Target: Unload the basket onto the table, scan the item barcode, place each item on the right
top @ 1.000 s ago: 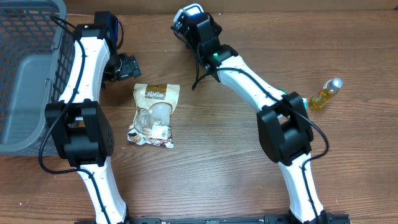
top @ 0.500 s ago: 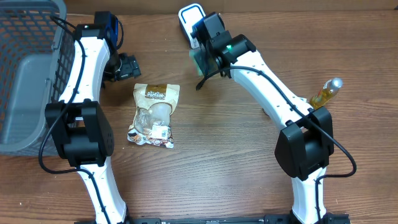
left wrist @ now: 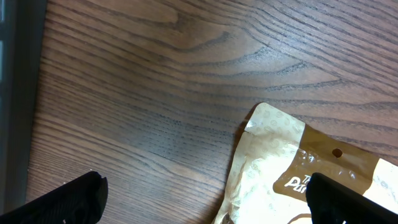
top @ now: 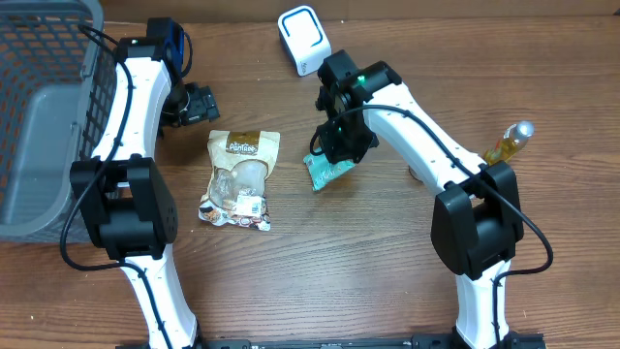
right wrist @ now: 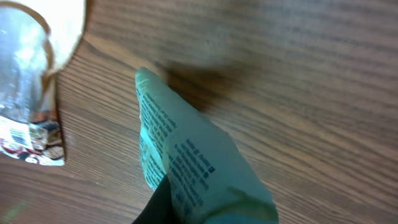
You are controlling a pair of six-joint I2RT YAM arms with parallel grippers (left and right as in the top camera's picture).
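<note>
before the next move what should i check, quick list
1. green packet gripped in the right gripper jaws: ok
2. packet resting on the table: cannot tell
3. left gripper jaws open and empty: ok
4. snack pouch lying apart from the packet: ok
5. scanner not covered by either arm: ok

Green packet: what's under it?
Only bare table and a shadow show below the packet. The right pincer covers its upper end, so anything beneath that part is hidden.
</note>
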